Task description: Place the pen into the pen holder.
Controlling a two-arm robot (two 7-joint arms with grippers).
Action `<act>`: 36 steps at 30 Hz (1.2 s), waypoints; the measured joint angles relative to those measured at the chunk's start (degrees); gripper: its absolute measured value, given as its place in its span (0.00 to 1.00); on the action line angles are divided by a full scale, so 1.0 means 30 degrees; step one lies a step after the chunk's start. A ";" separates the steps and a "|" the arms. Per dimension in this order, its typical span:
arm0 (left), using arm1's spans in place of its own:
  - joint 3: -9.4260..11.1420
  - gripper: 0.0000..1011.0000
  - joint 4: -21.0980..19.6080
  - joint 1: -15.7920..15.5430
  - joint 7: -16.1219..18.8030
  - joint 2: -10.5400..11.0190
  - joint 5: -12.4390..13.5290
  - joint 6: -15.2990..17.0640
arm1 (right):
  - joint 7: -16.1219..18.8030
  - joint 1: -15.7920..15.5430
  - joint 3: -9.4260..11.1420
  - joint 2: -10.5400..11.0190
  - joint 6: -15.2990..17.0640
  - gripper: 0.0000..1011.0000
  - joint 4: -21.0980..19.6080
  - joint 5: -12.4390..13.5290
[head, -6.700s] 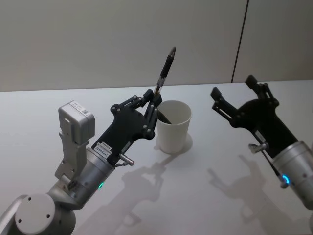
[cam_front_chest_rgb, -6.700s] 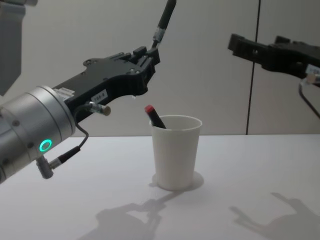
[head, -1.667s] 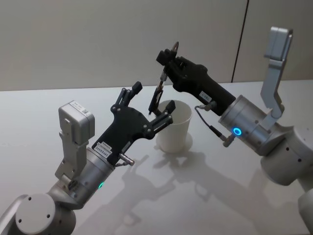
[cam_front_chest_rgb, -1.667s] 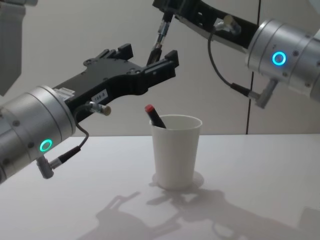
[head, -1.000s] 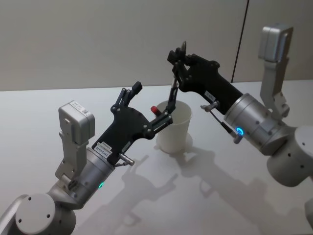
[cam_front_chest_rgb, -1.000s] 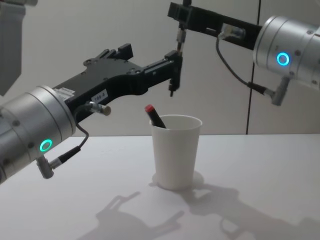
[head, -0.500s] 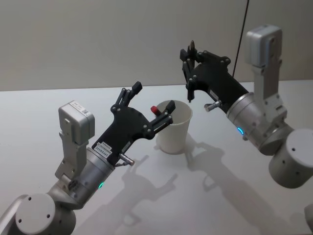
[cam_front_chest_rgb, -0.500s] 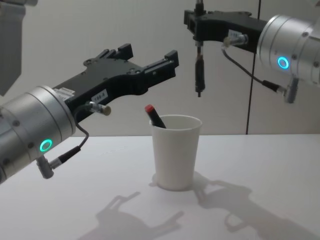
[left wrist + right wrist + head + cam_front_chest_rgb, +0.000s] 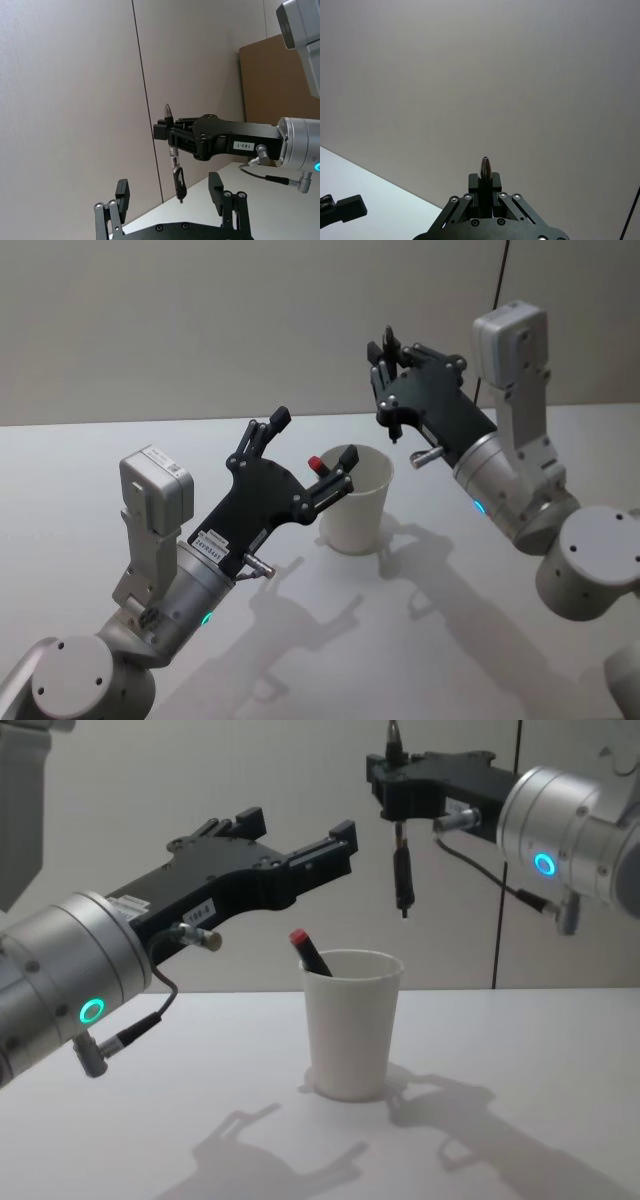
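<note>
Though upright, black pen (image 9: 403,870) over white cup (image 9: 350,1025)

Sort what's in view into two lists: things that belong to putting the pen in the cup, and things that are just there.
Part of the job:
- black pen, hanging upright above the cup
- right gripper, shut on that pen
- pen holder, a white paper cup
- left gripper, open, left of the cup

Just there:
- red-capped pen, already leaning inside the cup
- white table
</note>
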 joint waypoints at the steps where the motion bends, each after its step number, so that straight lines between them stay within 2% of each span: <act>1: 0.0001 0.99 -0.0001 0.0000 0.0000 0.0001 0.0000 0.0000 | 0.0035 0.0034 -0.0004 -0.0026 -0.0088 0.12 0.0095 0.0001; 18: 0.0000 0.99 -0.0001 -0.0001 -0.0001 0.0001 0.0001 -0.0001 | 0.1095 0.0802 -0.0038 -0.0640 -0.0963 0.12 0.2209 0.1222; 30: 0.0000 0.99 0.0000 -0.0001 0.0000 0.0001 -0.0001 -0.0001 | 0.1521 0.1215 -0.0057 -0.0939 -0.1077 0.13 0.3283 0.1608; 36: 0.0000 0.99 0.0000 -0.0001 0.0000 0.0001 -0.0002 0.0000 | 0.1681 0.1364 -0.0078 -0.1044 -0.1142 0.32 0.3631 0.1663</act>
